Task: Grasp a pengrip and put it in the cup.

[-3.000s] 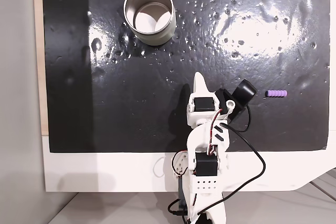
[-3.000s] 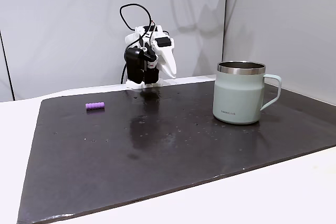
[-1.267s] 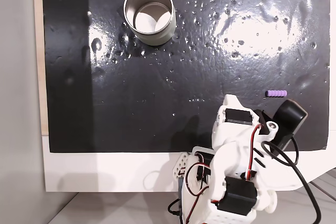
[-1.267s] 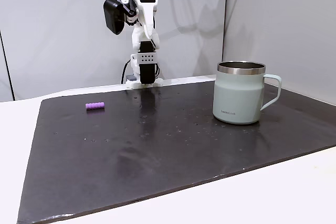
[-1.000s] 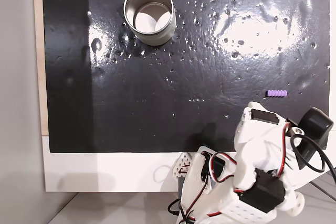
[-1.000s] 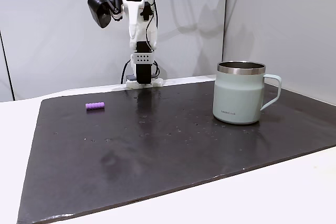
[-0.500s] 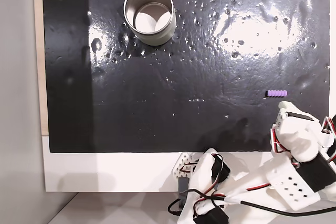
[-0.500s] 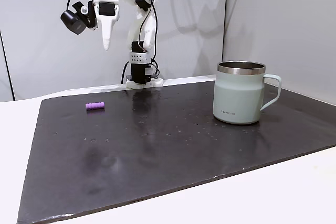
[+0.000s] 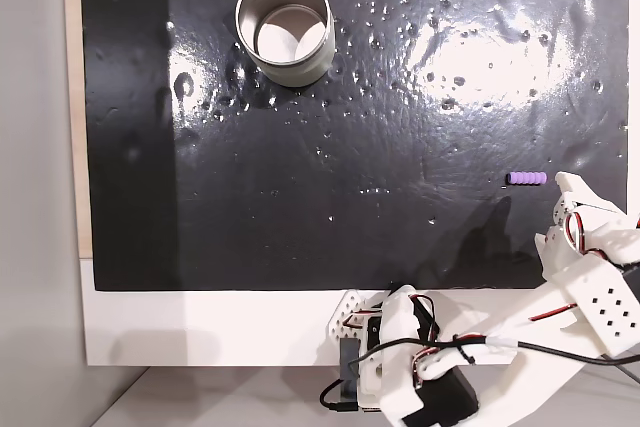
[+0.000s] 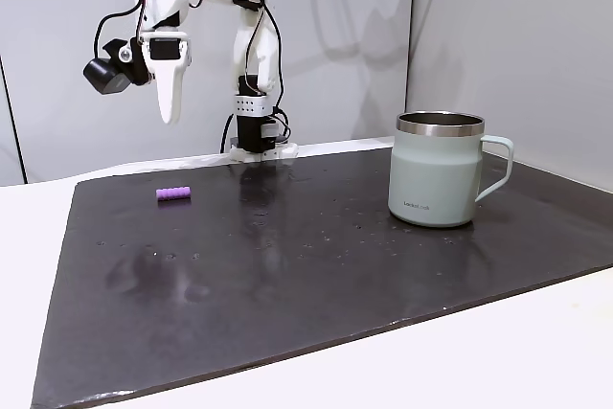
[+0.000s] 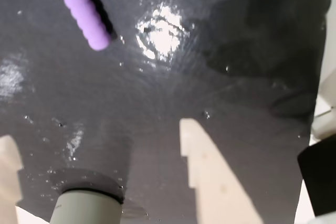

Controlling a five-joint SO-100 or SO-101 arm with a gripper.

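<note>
On a glossy black mat [image 9: 300, 147] spread over a white desk [image 9: 200, 327], the pengrip [image 9: 526, 178] lies flat near the mat's right edge in a fixed view from above, roughly two-thirds of the way down that edge. In the fixed view taken from the desk's opposite side it rests toward the mat's far left corner [image 10: 173, 193], its long axis running across the picture.

The white arm reaches from its base at the mat's lower edge out to the right, and the gripper [image 9: 567, 187] hangs just beside the pengrip, a little to its right, without touching it. From the side the gripper [image 10: 170, 107] points straight down, raised well clear of the mat and above the pengrip. In the wrist view the fingers [image 11: 210, 177] stand apart with bare mat between them, and the pengrip [image 11: 84, 11] lies ahead of them, slanted toward the upper left corner of that picture.

The cup [image 9: 284, 28] stands upright near the mat's top edge, left of centre in the view from above, well apart from the pengrip and the gripper. Its handle tab points toward the top left corner. From the side the cup [image 10: 436, 170] stands near the mat's right edge.
</note>
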